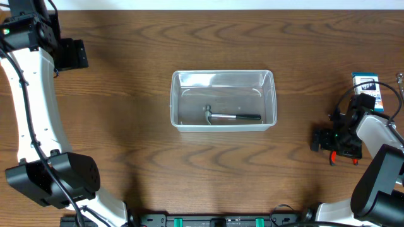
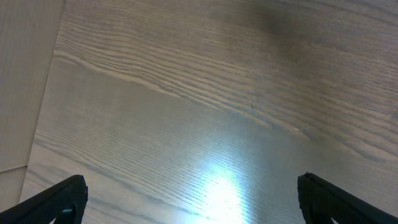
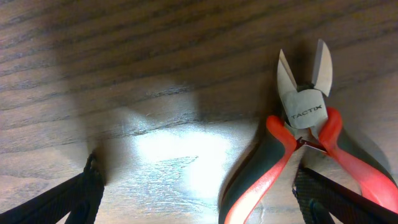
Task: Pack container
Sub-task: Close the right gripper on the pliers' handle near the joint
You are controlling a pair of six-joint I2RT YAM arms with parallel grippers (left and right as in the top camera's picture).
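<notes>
While the right claw (image 3: 198,186) hangs wide open over the cutters (image 3: 305,124), they lie off-centre, crowding its right finger, so I'd say it should slide that way until both red handles sit between the fingers, then close just behind the pivot. The container (image 1: 223,77) sits well off to this claw's left, holding only a small black-handled tool (image 1: 233,117) along its near wall. The left claw (image 2: 191,193) gapes over bare table, holding nothing.
</notes>
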